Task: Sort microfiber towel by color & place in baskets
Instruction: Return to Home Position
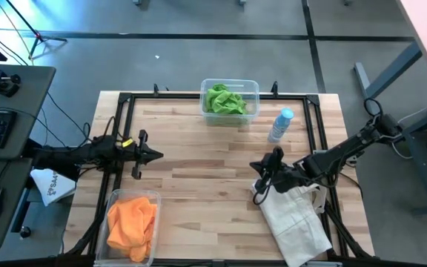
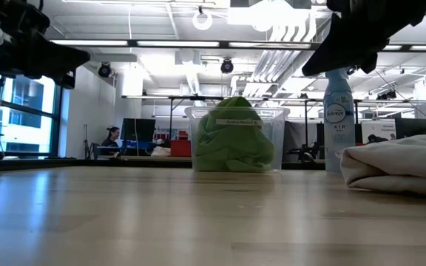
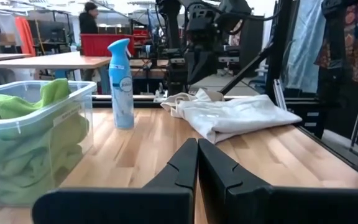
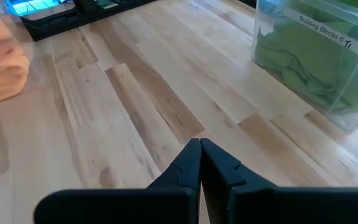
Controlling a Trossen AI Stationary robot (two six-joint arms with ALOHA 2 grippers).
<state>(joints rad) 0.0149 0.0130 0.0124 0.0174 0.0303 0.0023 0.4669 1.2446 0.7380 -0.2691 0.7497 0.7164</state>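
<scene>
Green microfiber towels (image 1: 224,100) lie bunched inside the clear basket (image 1: 252,87) at the table's far edge, also seen in the low view (image 2: 231,137), the left wrist view (image 3: 17,143) and the right wrist view (image 4: 316,68). Orange towels (image 1: 132,222) fill the second clear basket (image 1: 153,197) at the near left corner; the right wrist view shows them too (image 4: 2,59). My left gripper (image 1: 159,155) hovers shut over the table's left part, holding nothing. My right gripper (image 1: 253,165) hovers shut right of centre, above the tote bag's edge, holding nothing.
An off-white fabric tote bag (image 1: 295,215) lies at the near right corner under my right arm. A spray bottle with a blue cap (image 1: 281,124) stands right of the green basket. The middle of the wooden table (image 1: 199,178) is bare. A person (image 2: 112,138) sits in the room beyond.
</scene>
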